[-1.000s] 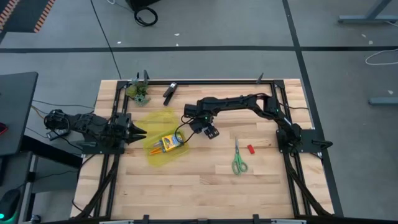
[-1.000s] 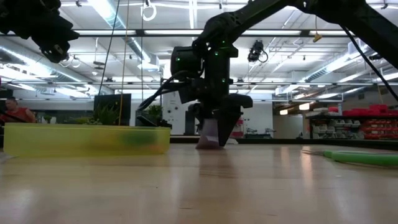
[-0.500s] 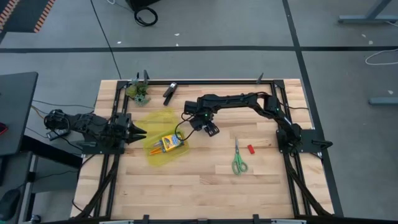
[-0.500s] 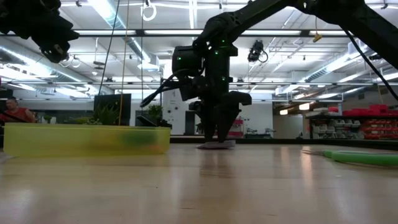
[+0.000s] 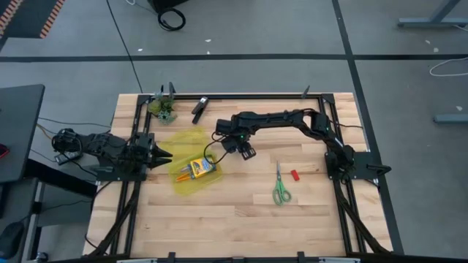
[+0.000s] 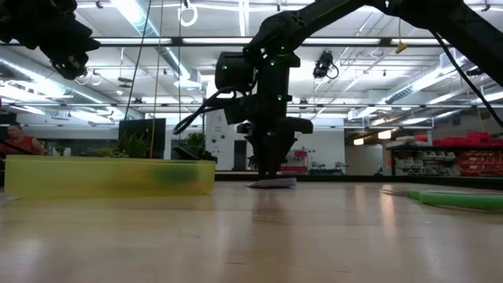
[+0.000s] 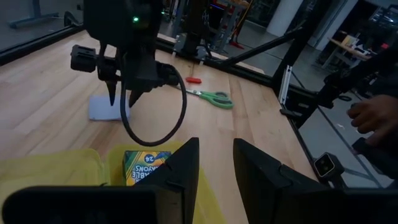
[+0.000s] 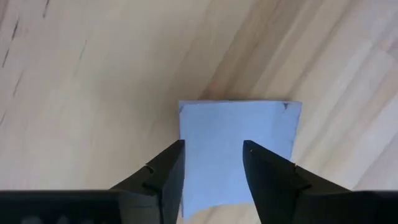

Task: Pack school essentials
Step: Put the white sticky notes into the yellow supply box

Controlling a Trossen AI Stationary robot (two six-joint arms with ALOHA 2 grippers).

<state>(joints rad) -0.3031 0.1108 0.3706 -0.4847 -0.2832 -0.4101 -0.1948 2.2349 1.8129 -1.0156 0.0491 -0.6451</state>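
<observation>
I have brought the right gripper (image 8: pixel 211 165) down onto the pale blue note pad (image 8: pixel 239 146) beside the yellow tray (image 5: pixel 186 157); its jaws, narrowed, are over the pad, not yet clamped. The left gripper's (image 7: pixel 214 165) jaws wait parted.

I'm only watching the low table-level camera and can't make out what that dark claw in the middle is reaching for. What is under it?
Observer: A pale blue note pad lying flat on the table; the right gripper is down over it, one finger at the pad's edge, the other over its face.
Operator: Has it got hold of it?
Observer: I can't tell; the right wrist view shows a gap between the fingers with part of the pad showing in it.
Operator: What's in that yellow tub?
Observer: From above, a yellow-green crayon box lies in the yellow container.
Operator: Anything else left out?
Observer: Green-handled scissors and a tiny red eraser lie on the table nearer the right arm's base.
</observation>
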